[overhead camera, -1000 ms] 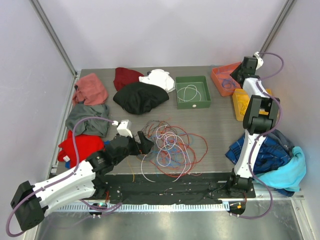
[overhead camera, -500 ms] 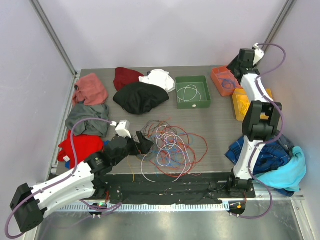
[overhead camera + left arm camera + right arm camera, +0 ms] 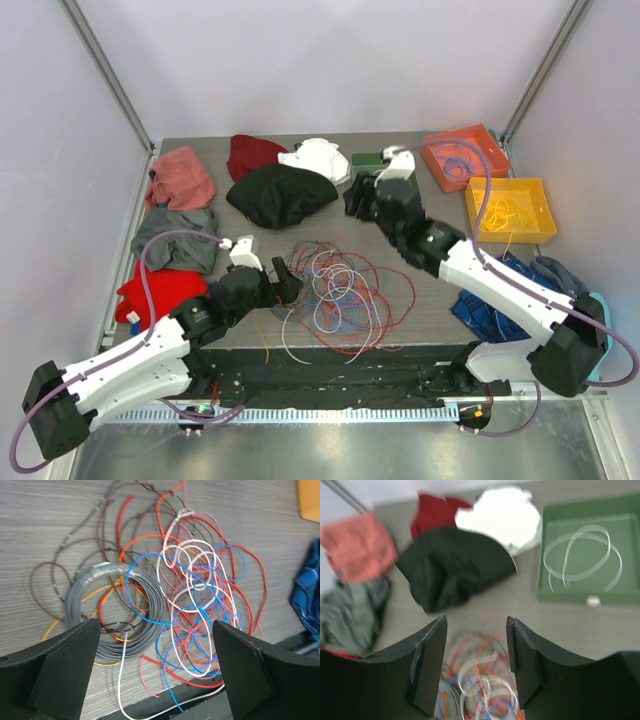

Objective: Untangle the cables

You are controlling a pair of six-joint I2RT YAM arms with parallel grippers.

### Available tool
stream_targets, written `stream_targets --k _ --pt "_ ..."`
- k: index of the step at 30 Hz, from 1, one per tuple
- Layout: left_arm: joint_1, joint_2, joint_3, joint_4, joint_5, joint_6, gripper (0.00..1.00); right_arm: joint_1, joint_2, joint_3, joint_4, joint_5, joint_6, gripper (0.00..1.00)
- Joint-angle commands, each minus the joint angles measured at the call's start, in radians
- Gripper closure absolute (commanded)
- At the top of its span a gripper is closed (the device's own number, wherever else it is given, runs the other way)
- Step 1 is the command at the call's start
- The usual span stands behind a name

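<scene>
The cables (image 3: 343, 293) lie in a loose tangle of red, orange, blue, white and pink loops at the table's front middle. In the left wrist view a grey coil (image 3: 86, 594) sits left of the coloured loops (image 3: 200, 595). My left gripper (image 3: 284, 281) is at the tangle's left edge, low over the table, open wide (image 3: 155, 680) with nothing between its fingers. My right gripper (image 3: 358, 200) hovers behind the tangle, open and empty (image 3: 476, 665); the cables (image 3: 482, 692) show blurred beneath it.
A green tray (image 3: 585, 587) holds a white cable (image 3: 582, 555). An orange tray (image 3: 465, 157) and a yellow tray (image 3: 510, 210) with cables stand back right. Cloths lie around: black (image 3: 280, 193), white (image 3: 318, 157), pink (image 3: 182, 177), grey (image 3: 175, 240), red (image 3: 158, 292), blue (image 3: 500, 300).
My right arm has swung from the back right corner by the orange tray to the table's middle, behind the tangle, its jaws wider. The left arm has barely shifted.
</scene>
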Motion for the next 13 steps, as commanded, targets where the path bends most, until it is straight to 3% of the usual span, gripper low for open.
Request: stream_targets --k 1,3,7,13 --pt "-0.003 0.039 0.109 -0.135 -0.120 -0.027 0.00 0.190 -0.076 -0.153 -0.014 0.269 -0.043 0.43" --pt "-0.001 0.051 0.126 -0.157 -0.141 -0.027 0.00 0.306 -0.088 -0.173 -0.044 0.337 -0.047 0.43" --pt "-0.003 0.056 0.136 -0.155 -0.158 -0.030 0.00 0.426 -0.105 -0.238 -0.040 0.413 -0.043 0.42" --pt "-0.003 0.103 0.196 -0.183 -0.174 -0.052 0.00 0.441 -0.226 -0.374 0.092 0.344 -0.043 0.42"
